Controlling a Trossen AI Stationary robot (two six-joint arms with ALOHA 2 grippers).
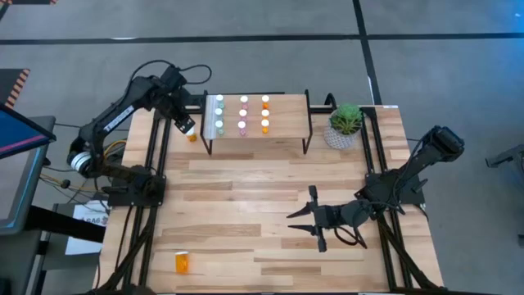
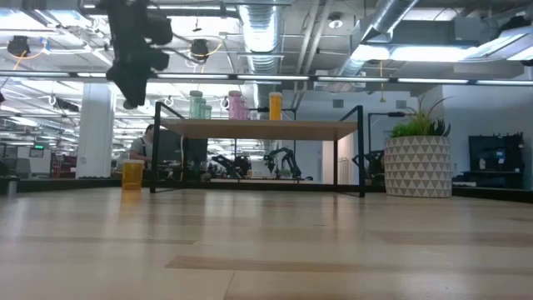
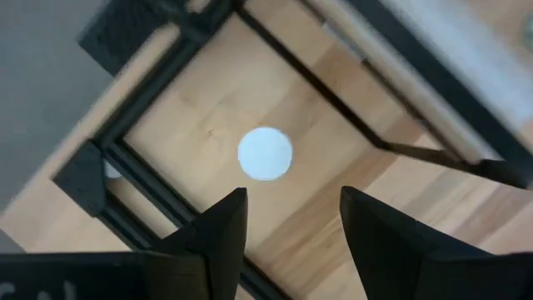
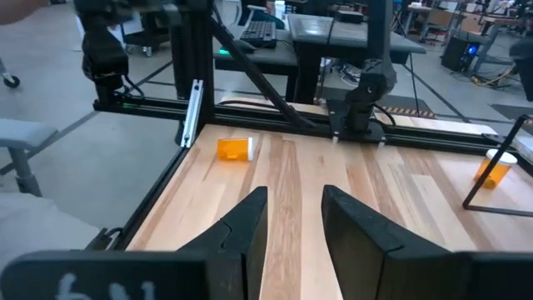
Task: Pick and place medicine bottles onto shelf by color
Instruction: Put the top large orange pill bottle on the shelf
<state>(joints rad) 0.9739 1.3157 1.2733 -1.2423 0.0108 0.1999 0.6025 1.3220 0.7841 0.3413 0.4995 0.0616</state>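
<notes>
Across the upper middle of the high view, the shelf (image 1: 282, 105) is seen with nine medicine bottles in three columns of three: pale green (image 1: 219, 113), pink (image 1: 243, 113) and orange (image 1: 265, 113). One orange bottle (image 1: 191, 133) stands on the table (image 1: 270, 238) just left of the shelf, under the left gripper (image 1: 185, 124), whose fingers are spread with nothing pinched. Another orange bottle (image 1: 182, 262) lies on its side at the lower left of the frame. One potted plant (image 1: 345, 125) is placed right of the shelf. The right gripper (image 1: 300, 217) is held over bare table at lower centre, fingers apart and empty.

At the upper left of the low view, the left gripper (image 2: 133, 96) hangs above the standing orange bottle (image 2: 132, 174). On the shelf (image 2: 258, 129) green (image 2: 198, 104), pink (image 2: 236, 104) and orange (image 2: 275, 105) bottles are visible; rows behind are hidden. The plant (image 2: 420, 157) is at the right.

Centred in the left wrist view, one white cap (image 3: 265, 153) is seen below the two spread fingers (image 3: 218, 237), apart from both.

At left centre of the right wrist view, the lying orange bottle (image 4: 234, 149) is seen beyond the open fingers (image 4: 241, 225); the standing one (image 4: 495, 168) appears at the right edge.
</notes>
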